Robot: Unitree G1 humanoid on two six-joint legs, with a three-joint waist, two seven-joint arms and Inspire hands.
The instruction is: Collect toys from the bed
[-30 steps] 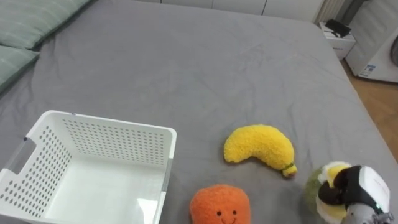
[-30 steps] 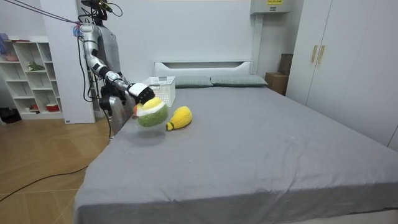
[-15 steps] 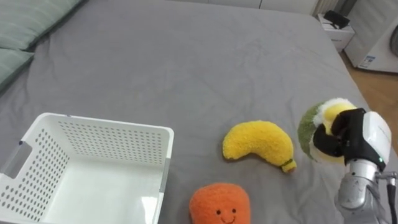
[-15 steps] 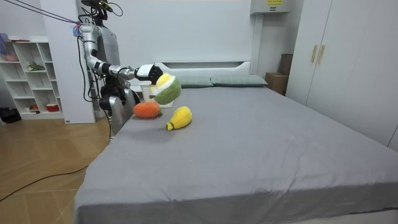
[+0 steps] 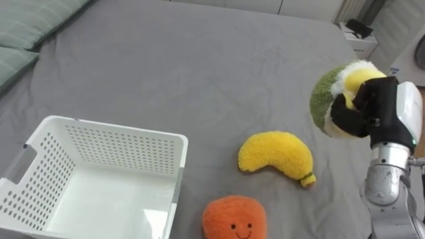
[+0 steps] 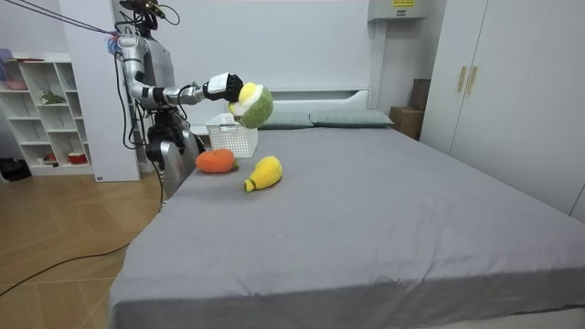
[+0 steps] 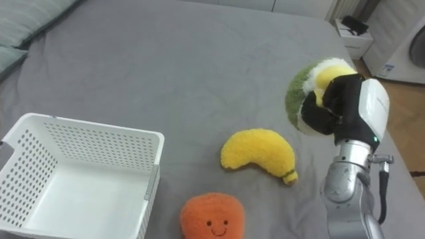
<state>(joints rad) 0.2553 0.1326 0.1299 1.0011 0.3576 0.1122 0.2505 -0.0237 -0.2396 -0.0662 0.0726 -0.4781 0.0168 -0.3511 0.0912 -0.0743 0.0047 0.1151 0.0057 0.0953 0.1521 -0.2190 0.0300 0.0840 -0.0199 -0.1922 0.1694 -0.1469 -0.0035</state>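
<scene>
My right hand (image 5: 370,105) (image 7: 337,101) (image 6: 223,88) is shut on a round green, white and yellow plush toy (image 5: 331,94) (image 7: 303,88) (image 6: 253,105) and holds it in the air, right of and above the yellow plush banana (image 5: 277,157) (image 7: 260,154) (image 6: 263,172) lying on the grey bed (image 5: 199,73) (image 6: 384,210). An orange round plush with a smiling face (image 5: 234,218) (image 7: 212,216) (image 6: 215,161) rests near the bed's front edge. The white perforated basket (image 5: 40,149) (image 7: 26,133) (image 6: 230,137) stands empty at the front left.
Green striped pillows (image 5: 26,33) lie at the bed's left. I stand at the bedside near a white shelf unit (image 6: 46,110). A white nightstand (image 5: 362,43) and wooden floor (image 5: 405,106) lie past the bed's far right edge.
My right hand has lifted the green plush from low at the bed's edge up and towards the basket. The banana, orange plush and basket stay put.
</scene>
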